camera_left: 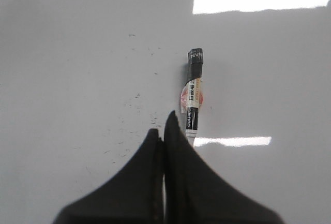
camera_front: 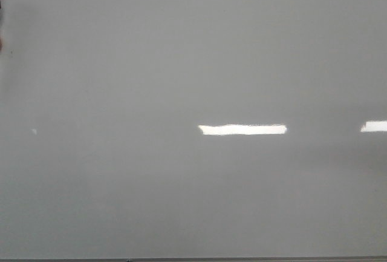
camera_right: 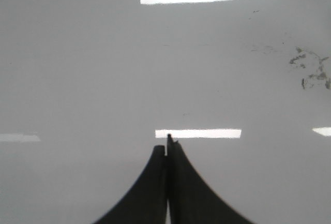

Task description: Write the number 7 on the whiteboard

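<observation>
The whiteboard [camera_front: 181, 62] is glossy pale grey and fills the front view, where neither gripper shows. No number 7 is in view on it. In the left wrist view a black-capped marker [camera_left: 192, 94] with a white label, over a round pink piece, lies flat on the whiteboard [camera_left: 77, 53]. Its lower end is hidden behind one finger of my left gripper [camera_left: 162, 125], which is shut with nothing between the fingers; the marker lies beside them. My right gripper [camera_right: 165, 144] is shut and empty over bare whiteboard [camera_right: 77, 79].
Faint black specks [camera_left: 137, 100] dot the board near the marker. Grey smudges [camera_right: 310, 71] mark it in the right wrist view. Bright light reflections [camera_front: 242, 129] lie on the surface. A thin dark edge [camera_front: 193, 260] runs along the board's near side.
</observation>
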Tool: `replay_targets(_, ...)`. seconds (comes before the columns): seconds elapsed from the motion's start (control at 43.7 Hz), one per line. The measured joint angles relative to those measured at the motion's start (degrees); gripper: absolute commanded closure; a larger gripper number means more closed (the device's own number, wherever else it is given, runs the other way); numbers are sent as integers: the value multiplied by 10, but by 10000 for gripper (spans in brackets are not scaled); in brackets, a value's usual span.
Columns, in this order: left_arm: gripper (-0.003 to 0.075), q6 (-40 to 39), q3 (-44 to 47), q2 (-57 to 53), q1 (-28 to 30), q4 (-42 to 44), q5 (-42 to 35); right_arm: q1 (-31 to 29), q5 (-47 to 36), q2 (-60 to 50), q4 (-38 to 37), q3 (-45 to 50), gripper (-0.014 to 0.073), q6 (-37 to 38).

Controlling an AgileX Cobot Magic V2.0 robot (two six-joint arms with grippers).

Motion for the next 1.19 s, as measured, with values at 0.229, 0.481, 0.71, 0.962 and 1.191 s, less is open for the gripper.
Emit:
replay_targets(0.229, 741, 0, 0, 0, 0, 0, 0, 0, 0, 0, 0, 0, 662, 0)
replay_targets(0.481, 741, 0, 0, 0, 0, 0, 0, 0, 0, 0, 0, 0, 662, 0)
replay_targets(0.71, 741, 0, 0, 0, 0, 0, 0, 0, 0, 0, 0, 0, 662, 0)
replay_targets(0.962, 741, 0, 0, 0, 0, 0, -8, 0, -1, 0, 0, 0, 662, 0)
replay_targets(1.191, 741, 0, -33, 0, 0, -5, -9, 0, 35, 0, 0, -21, 662, 0)
